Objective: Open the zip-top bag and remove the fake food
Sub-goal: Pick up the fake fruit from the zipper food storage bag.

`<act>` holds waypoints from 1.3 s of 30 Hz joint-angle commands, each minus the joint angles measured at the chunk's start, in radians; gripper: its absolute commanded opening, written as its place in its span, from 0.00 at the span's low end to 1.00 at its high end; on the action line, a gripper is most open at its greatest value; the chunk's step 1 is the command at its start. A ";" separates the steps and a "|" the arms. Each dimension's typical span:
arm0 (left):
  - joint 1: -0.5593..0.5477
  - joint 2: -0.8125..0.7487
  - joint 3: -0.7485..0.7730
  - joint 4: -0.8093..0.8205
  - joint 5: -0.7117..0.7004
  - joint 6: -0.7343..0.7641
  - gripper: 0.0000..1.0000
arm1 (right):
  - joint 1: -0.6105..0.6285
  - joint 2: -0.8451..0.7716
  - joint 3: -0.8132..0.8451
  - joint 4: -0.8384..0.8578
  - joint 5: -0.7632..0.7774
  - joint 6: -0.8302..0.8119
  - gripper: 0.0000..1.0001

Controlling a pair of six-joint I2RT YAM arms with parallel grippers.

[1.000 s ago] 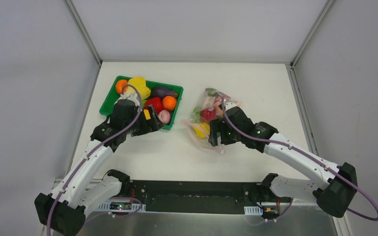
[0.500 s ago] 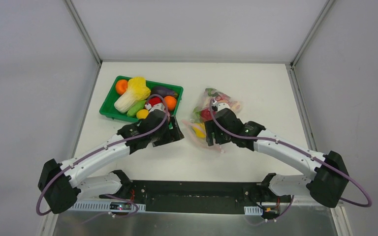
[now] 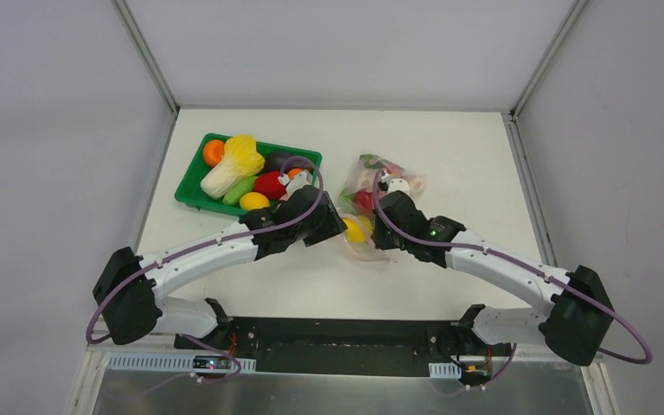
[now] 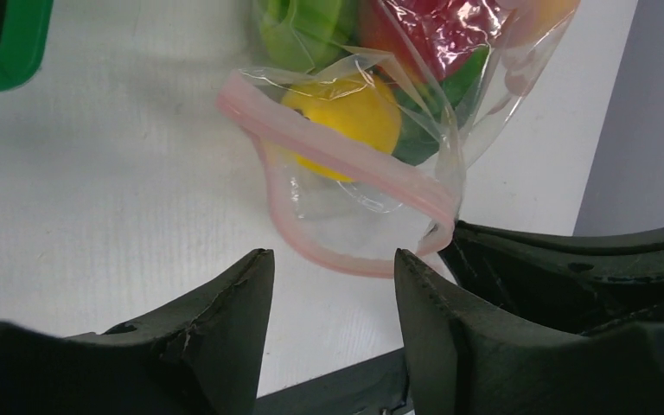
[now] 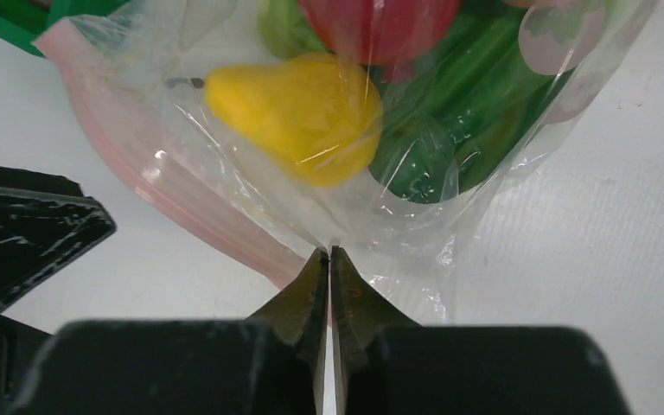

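Gaping open, the clear zip-top bag shows a yellow pear.

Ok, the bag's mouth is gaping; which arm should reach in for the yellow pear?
Left, probably. The left gripper is open and faces the mouth of the zip-top bag, with the yellow pear just inside. The right gripper is shut on the bag's plastic.

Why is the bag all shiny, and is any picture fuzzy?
Right wrist: light glints white off the crinkly bag, and the near jaws look a bit soft. Left wrist: same glints over the red fruit. Top: even light, faint shadows, fairly sharp.
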 commanded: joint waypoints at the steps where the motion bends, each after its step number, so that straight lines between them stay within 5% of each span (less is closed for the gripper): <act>1: -0.019 0.033 0.055 0.059 -0.054 -0.079 0.52 | 0.004 -0.047 -0.031 0.094 -0.016 0.085 0.01; 12: -0.026 0.147 0.093 0.092 -0.077 -0.126 0.45 | 0.004 -0.064 -0.054 0.136 -0.003 0.066 0.00; 23: -0.026 0.256 0.108 0.132 -0.085 -0.166 0.50 | 0.003 -0.108 -0.013 0.100 -0.006 -0.009 0.00; 24: -0.025 0.265 0.117 0.134 -0.087 -0.166 0.52 | 0.003 -0.109 -0.007 0.094 -0.014 -0.033 0.02; 28: -0.023 0.285 0.123 0.140 -0.101 -0.170 0.55 | 0.004 -0.129 -0.016 0.107 -0.011 -0.102 0.46; 31: -0.016 0.289 0.110 0.163 -0.100 -0.181 0.56 | 0.009 -0.129 -0.023 0.121 -0.017 -0.121 0.65; 39: 0.001 0.272 0.055 0.216 -0.079 -0.207 0.58 | 0.034 -0.063 -0.040 0.162 0.033 -0.141 0.77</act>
